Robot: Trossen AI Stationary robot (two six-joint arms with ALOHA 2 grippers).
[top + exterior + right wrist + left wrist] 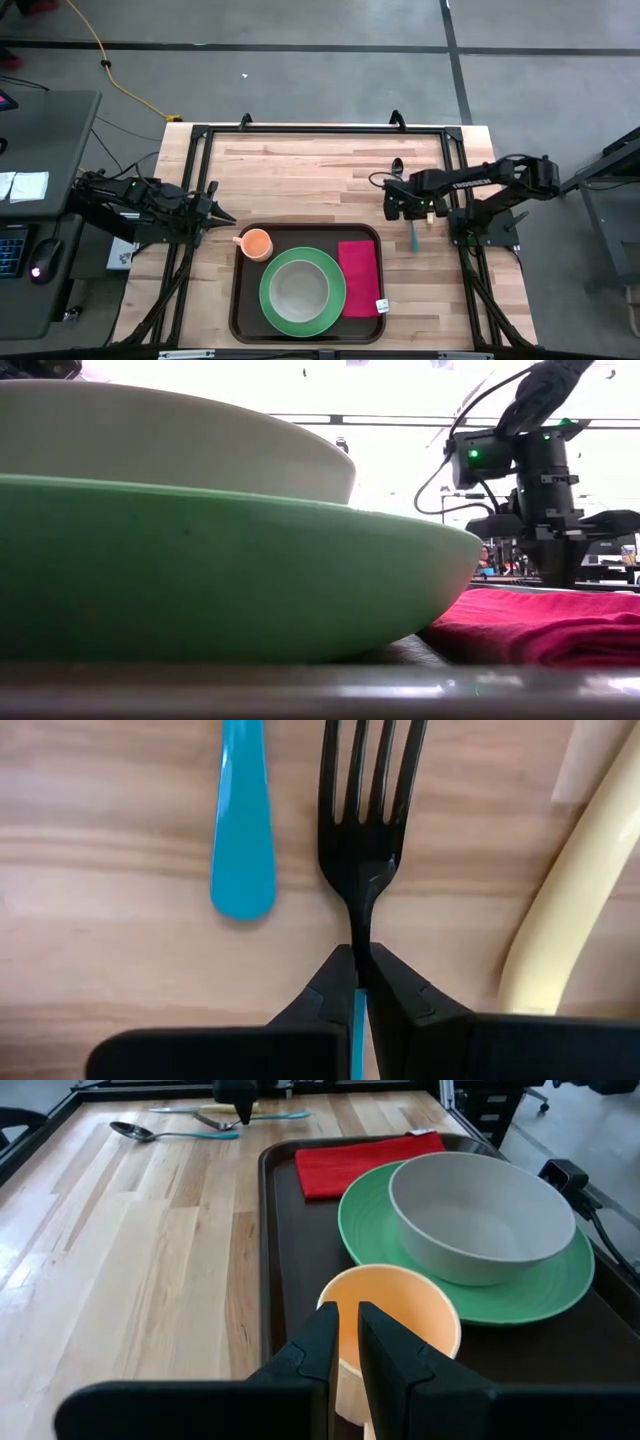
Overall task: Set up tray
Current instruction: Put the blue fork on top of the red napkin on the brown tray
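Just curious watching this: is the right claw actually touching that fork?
Touching. The right wrist view shows the right gripper shut on the fork, its neck pinched between both fingertips.

Robotics laboratory or workshop. A butcher-block table (pixel 330 170) enclosed by a black metal frame (pixel 320 130) stands on a grey concrete floor (pixel 300 60) crossed by dark lines. Left of the table, a desk (pixel 45 200) carries a keyboard (pixel 12 250) and a mouse (pixel 40 270); a yellow cable (pixel 110 65) runs across the floor beyond it. Behind the table, the low view shows a bright open hall with ceiling beams (pixel 400 420) and distant equipment.
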